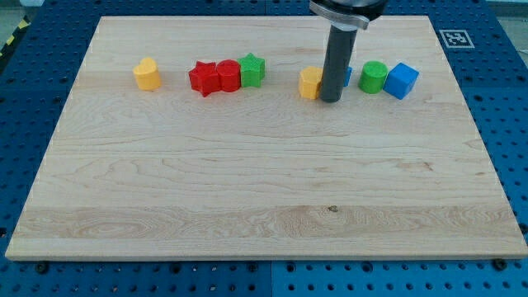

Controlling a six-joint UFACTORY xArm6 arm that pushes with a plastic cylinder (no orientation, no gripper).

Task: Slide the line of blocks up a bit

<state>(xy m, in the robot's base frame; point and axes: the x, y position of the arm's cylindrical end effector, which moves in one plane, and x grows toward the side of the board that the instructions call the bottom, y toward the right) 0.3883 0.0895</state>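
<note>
Tabletop (264, 198): pale wood board; all blocks lie in a loose row near its far edge, the near half bare.
Line, left-edge end: yellow heart block (147, 74), standing apart from the rest.
Line, left of middle: red star block (203, 78) touching a second red block (227, 76), shape unclear, which touches the green star block (252, 69).
Line, right of middle: yellow block (310, 83), shape unclear; a blue block (346, 76) mostly hidden behind my rod; green cylinder (374, 77); blue cube (402, 80) nearest the right edge.
End effector: a plain rod with no jaws, so nothing to open or close and nothing gripped; my tip (331, 101) rests just beside the yellow block, on its right, in front of the hidden blue block.
Step in hand (judged): nudging the yellow block left along the row, away from the hidden blue block.
Doing it well: start each push from the right side of the yellow block, centred, short strokes; off-centre contact would spin it out of the row.
Risk: slanted nudges leave the line crooked; keep each push along the row.
</note>
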